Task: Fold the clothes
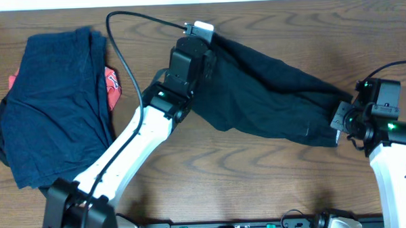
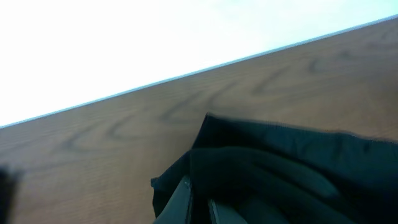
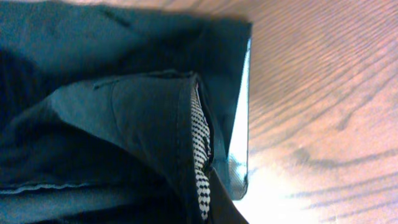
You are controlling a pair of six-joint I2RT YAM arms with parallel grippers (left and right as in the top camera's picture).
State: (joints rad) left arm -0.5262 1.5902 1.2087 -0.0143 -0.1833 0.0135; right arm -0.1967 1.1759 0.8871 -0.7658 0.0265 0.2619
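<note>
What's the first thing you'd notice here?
Black shorts stretch across the middle of the table, pinched at the far end by the left end effector and at the right end by the right end effector. On the left lies a heap with a navy garment on top and a red-orange cloth peeking out.

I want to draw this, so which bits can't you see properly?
1. Red-orange garment, overhead: mostly buried under the navy garment; print unreadable.
2. Left gripper, left wrist: black shorts cover it; picture blurred.
3. Shorts' white mark, overhead: too small to read.
</note>
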